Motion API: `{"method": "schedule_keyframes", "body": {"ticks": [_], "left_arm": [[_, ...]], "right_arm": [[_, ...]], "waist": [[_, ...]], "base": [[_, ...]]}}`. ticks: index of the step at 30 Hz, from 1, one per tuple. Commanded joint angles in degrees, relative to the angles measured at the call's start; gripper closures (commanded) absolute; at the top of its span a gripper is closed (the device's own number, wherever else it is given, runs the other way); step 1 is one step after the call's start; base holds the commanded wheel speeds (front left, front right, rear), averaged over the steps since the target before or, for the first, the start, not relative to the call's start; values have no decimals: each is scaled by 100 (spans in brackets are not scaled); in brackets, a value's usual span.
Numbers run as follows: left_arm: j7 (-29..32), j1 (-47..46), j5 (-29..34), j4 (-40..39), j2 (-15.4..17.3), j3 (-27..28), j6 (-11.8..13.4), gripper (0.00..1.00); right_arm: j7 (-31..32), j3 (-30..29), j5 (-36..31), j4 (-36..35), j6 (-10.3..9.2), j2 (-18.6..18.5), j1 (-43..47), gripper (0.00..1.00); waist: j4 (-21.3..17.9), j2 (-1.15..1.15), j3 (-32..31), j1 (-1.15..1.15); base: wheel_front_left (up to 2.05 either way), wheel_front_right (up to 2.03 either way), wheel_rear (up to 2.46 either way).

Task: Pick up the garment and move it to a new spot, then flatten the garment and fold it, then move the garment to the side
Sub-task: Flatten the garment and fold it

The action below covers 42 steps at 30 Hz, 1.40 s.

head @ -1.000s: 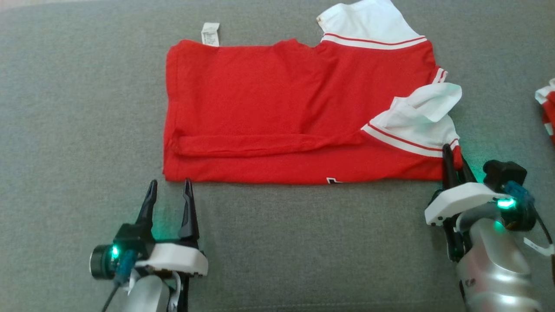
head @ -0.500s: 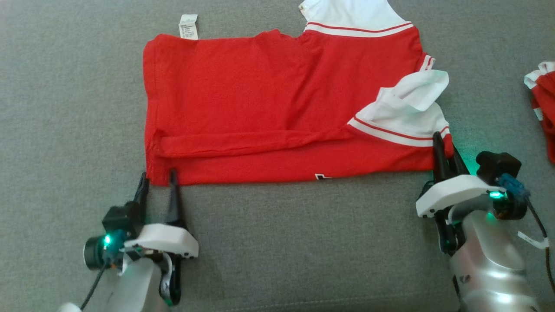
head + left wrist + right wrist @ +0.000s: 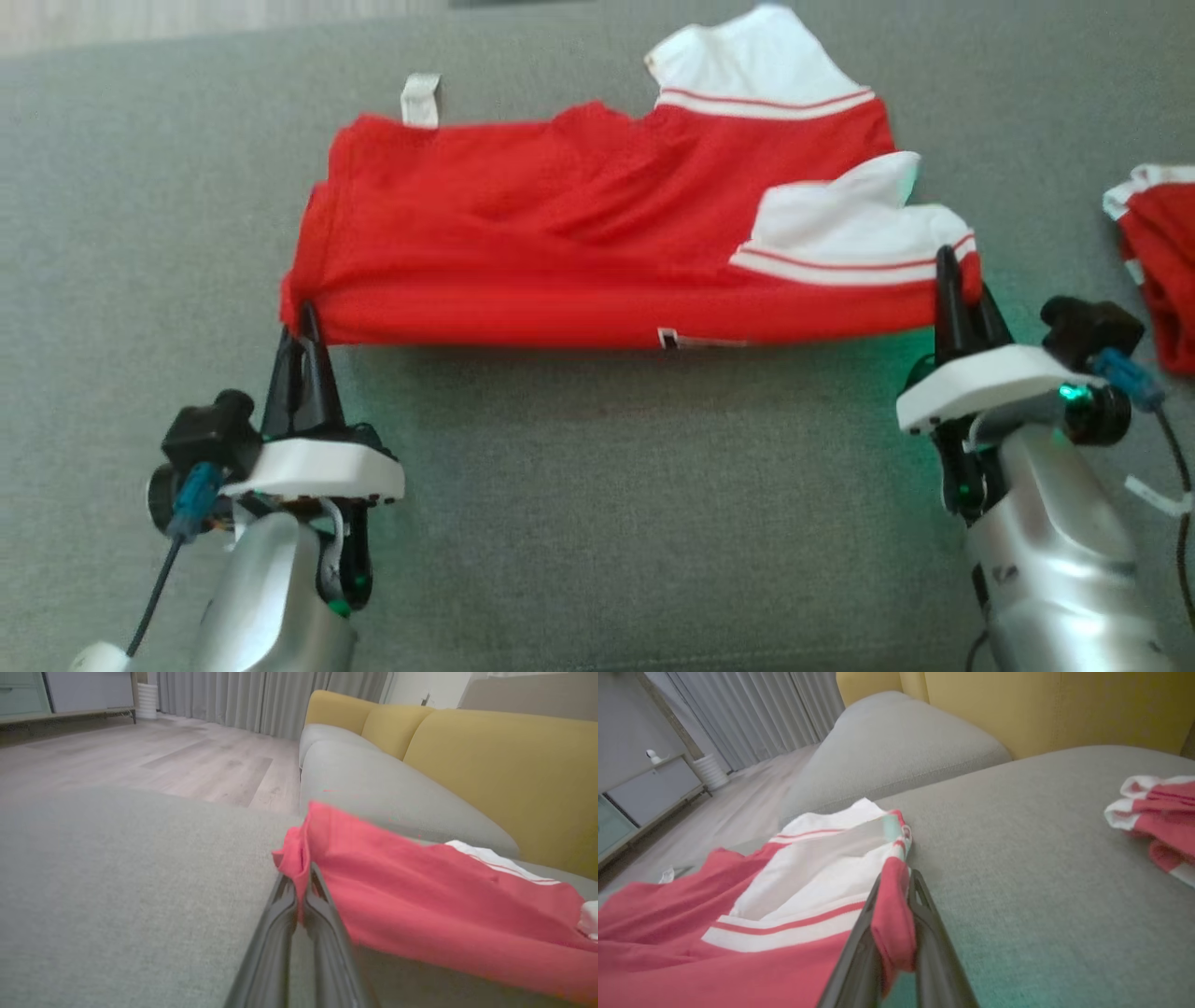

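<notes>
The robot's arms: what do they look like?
The left gripper and right gripper each have two long tapering dark fingers, a white plate and a silver forearm. Beside each sits a black camera with blue plug and dark cable; green lights glow.

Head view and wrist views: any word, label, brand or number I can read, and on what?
No text can be read.
White tag at the far edge of the red garment: too blurred to read.
Black-and-white mark at its near edge: partly hidden, unreadable.
</notes>
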Motion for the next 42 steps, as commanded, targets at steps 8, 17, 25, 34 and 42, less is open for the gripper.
{"method": "schedule_keyframes", "body": {"ticks": [8,17,25,34,42], "left_arm": [[-29,786,-93,-55,96,156,54,100],[-29,1604,-377,36,96,-125,248,0],[-29,501,70,38,176,151,126,0],[912,-2025,63,1882,1151,93,-640,0],[1190,-2392,-213,2637,1259,-170,-814,0]], "right_arm": [[-16,268,344,-141,20,-92,301,100],[42,515,698,-291,20,-139,1296,80],[18,456,514,-738,20,-210,855,0],[166,854,362,-901,20,-140,-385,0],[128,1027,395,-753,20,-218,-903,0]], "waist": [[54,0,-806,-1],[38,0,-772,-1],[73,0,-240,-1],[-79,0,560,-1],[-120,0,817,-1]], "base": [[0,0,0],[0,0,0],[0,0,0],[0,0,0],[0,0,0]]}}
